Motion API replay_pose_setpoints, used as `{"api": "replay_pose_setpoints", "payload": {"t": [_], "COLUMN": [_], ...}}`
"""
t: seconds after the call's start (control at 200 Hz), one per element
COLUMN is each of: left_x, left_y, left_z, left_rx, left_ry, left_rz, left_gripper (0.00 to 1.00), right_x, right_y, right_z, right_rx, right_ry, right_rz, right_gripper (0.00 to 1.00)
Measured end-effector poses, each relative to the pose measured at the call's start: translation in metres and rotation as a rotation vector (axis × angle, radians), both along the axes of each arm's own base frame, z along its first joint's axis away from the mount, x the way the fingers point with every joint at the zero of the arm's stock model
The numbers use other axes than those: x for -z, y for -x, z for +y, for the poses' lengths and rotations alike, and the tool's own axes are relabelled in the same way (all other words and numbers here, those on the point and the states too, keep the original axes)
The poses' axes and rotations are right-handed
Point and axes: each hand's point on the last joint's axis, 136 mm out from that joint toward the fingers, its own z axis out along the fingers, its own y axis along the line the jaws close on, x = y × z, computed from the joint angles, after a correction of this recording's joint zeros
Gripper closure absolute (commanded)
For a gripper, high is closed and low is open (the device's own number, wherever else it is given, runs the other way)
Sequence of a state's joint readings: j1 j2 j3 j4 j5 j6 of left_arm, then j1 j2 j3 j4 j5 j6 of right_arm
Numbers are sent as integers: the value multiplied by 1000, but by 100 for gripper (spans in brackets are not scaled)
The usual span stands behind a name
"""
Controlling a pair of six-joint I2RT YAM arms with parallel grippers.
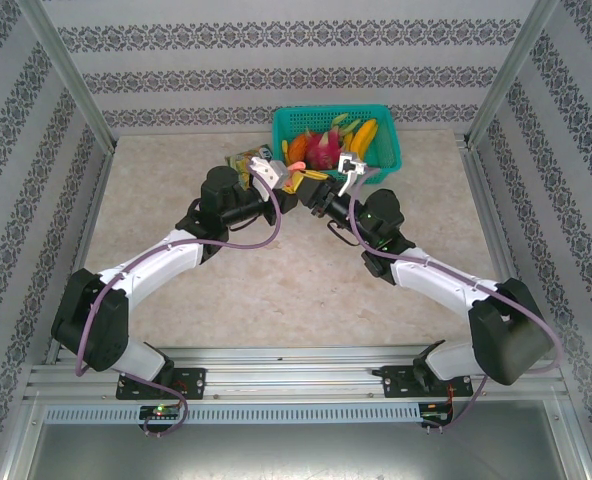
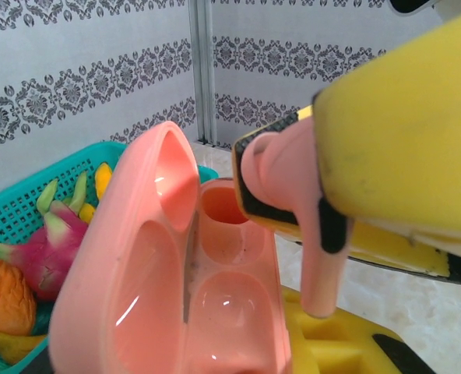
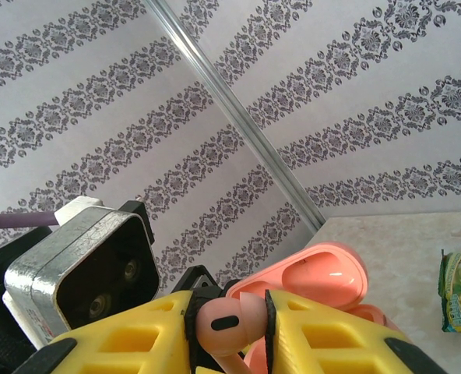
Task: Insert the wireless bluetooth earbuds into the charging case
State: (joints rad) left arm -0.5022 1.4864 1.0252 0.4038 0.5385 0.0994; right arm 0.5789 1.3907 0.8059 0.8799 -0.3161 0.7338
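My left gripper (image 1: 284, 187) is shut on the pink charging case (image 2: 215, 304), which it holds up with the lid (image 2: 156, 195) swung open to the left. Two hollow wells show inside the case. My right gripper (image 3: 229, 323) is shut on a pink earbud (image 3: 219, 326), its black pads pinching the bud's head. In the left wrist view that earbud (image 2: 281, 175) hangs stem down, just right of the case's rim and over my left gripper's yellow finger (image 2: 336, 343). The stem tip is not inside a well. Both grippers meet in front of the basket.
A teal basket (image 1: 388, 150) with a dragon fruit (image 1: 324, 148), a banana (image 1: 364, 135) and other toy fruit stands right behind the grippers. A snack packet (image 3: 460, 288) lies on the beige table, just left of the basket. Patterned walls and metal posts enclose the table.
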Motion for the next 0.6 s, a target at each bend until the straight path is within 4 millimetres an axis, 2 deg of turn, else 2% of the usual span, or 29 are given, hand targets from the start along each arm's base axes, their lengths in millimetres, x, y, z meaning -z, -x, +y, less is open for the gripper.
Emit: {"api": "replay_pose_setpoints", "payload": {"t": [0.36, 0.6], "left_x": [2, 17], "left_y": [-4, -5], "left_z": [2, 3], "left_rx": [-27, -31], "left_ry": [-13, -50], "left_rz": [18, 57], "left_gripper": [100, 100], "right_x": [3, 19], "right_y": [-6, -8], "right_z": [5, 9], "right_rx": [21, 45], "right_ry": [58, 133], "right_rz": [5, 27], "right_gripper": [71, 71]}}
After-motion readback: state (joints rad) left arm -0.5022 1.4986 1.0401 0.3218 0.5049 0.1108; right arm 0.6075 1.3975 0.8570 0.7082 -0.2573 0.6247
